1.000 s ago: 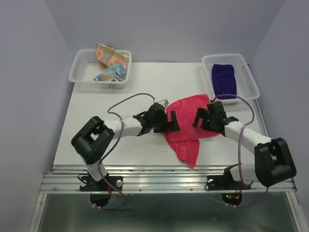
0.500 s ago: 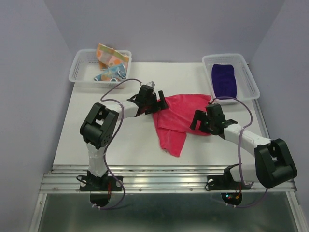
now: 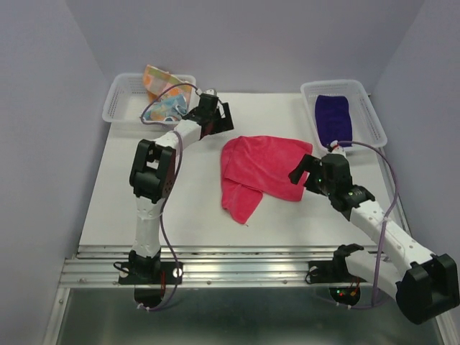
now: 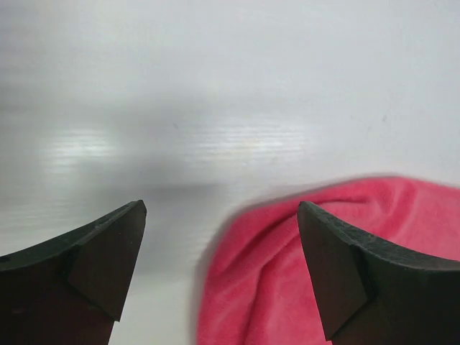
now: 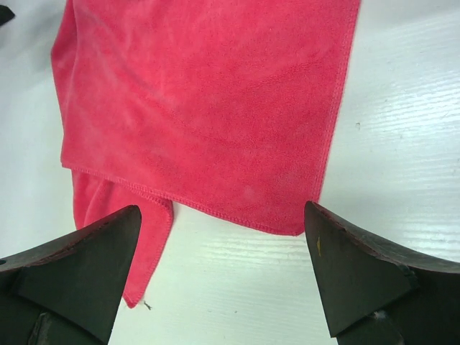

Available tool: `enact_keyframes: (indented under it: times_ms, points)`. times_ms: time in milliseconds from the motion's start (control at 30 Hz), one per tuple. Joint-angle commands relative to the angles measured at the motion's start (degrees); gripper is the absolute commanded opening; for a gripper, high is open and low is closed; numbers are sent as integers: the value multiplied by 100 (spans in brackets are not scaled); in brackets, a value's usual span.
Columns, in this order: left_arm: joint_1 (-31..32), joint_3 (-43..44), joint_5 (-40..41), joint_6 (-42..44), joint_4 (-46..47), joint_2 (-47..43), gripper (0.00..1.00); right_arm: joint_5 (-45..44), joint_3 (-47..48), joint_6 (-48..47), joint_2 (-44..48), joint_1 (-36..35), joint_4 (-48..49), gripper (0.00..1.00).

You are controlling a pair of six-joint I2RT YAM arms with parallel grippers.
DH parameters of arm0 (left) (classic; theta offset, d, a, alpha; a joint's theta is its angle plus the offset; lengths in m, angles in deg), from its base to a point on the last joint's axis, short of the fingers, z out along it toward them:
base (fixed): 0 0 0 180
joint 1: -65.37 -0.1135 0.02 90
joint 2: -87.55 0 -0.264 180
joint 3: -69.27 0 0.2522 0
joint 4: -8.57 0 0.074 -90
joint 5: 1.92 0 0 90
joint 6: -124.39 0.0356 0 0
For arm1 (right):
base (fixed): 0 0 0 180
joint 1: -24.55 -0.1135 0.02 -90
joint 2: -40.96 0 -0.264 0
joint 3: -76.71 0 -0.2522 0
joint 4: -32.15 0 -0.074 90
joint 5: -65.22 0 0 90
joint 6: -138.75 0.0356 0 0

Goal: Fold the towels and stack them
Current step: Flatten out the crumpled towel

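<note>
Entry: we find the pink towel (image 3: 262, 167) lying flat on the table (image 3: 144, 201), right of centre and loosely folded. A smooth upper layer with a stitched hem covers a lower layer, and a narrow flap of that lower layer sticks out at the near-left corner. The dark purple towel (image 3: 334, 118) lies folded in the right basket (image 3: 343, 83). In the left basket (image 3: 115, 97) we see the orange patterned towel (image 3: 159, 80) draped over the far rim. The light-blue patterned towel (image 3: 162, 110) sits crumpled just beside it.

White table (image 3: 129, 201), left mesh basket (image 3: 117, 113), right mesh basket (image 3: 368, 115) at back
</note>
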Motion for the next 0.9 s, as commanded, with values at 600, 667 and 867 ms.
enact_keyframes:
  times_ms: [600, 667, 867]
  points:
    - [3634, -1609, -349, 1327, 854, -1547, 99, -3147, 725, 427, 1411, 8, -1661, 100]
    - [3757, -1293, -357, 1362, 740, -1317, 98, -3130, 716, 383, 1473, 8, -1687, 100]
    - [4013, -704, -261, 1442, 519, -666, 97, -3104, 690, 286, 1491, 8, -1696, 100]
